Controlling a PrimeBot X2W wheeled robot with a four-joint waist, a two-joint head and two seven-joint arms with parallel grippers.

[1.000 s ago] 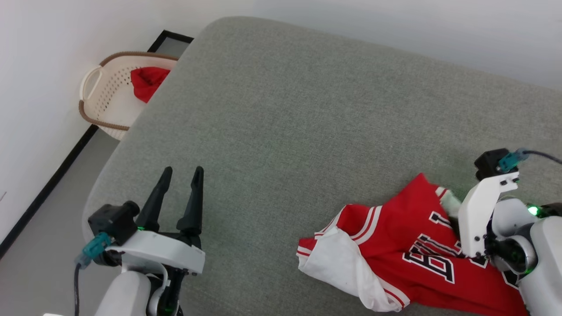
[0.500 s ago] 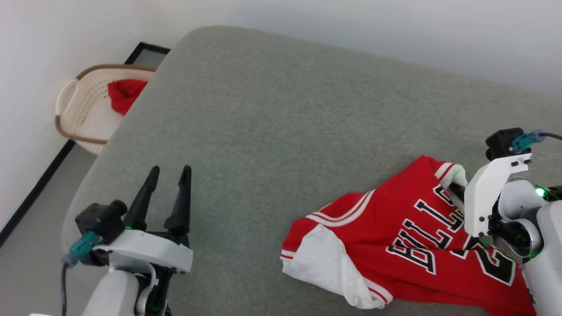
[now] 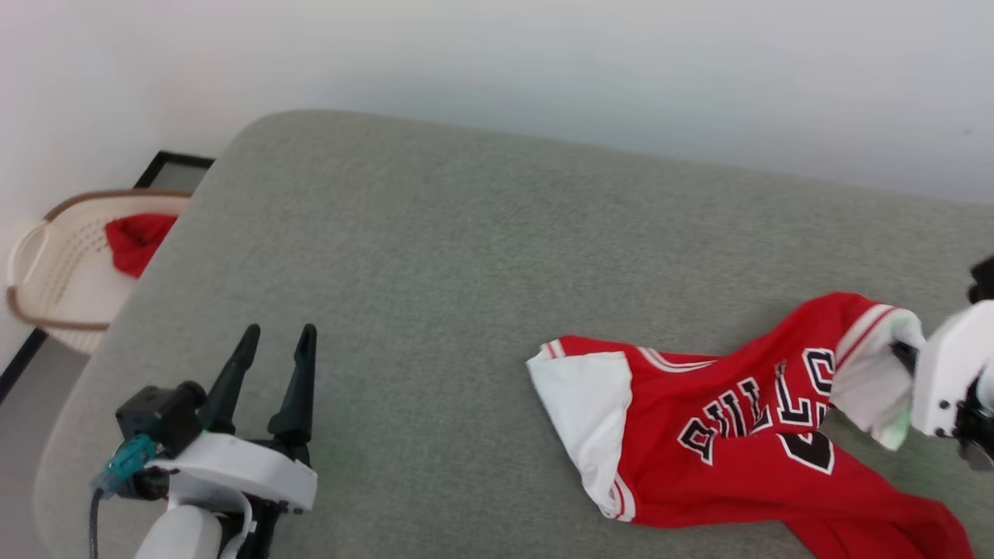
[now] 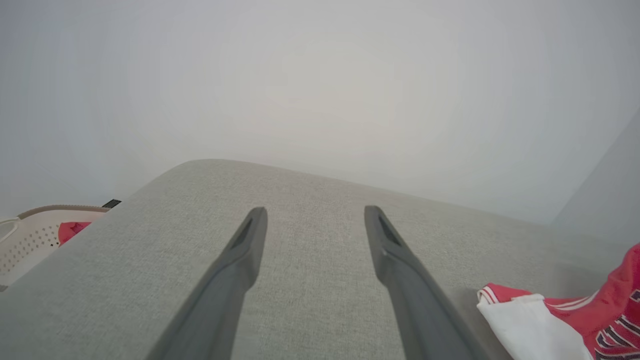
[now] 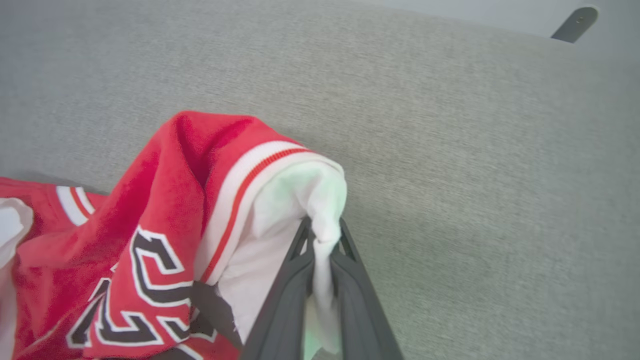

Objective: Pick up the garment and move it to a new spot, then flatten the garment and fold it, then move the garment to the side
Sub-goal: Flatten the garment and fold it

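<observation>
The left tool [image 3: 276, 335] hovers with its fingers apart over the near-left of the pad [image 3: 435, 256]. The right tool [image 5: 322, 230] is clamped on a white panel edge of the jersey [image 3: 722, 442], which lies crumpled at the pad's right with that corner lifted. Pickup appears under way, while relocating, flattening, folding and setting aside remain; a basket [image 3: 58, 268] sits beyond the far-left edge.

Reads roughly "BULL" in black, white-outlined letters [image 3: 734, 418] across the red garment [image 3: 699, 485], with the final letters creased beyond reading. Shows part of a black number [image 3: 809, 452] beneath, too folded to tell.
</observation>
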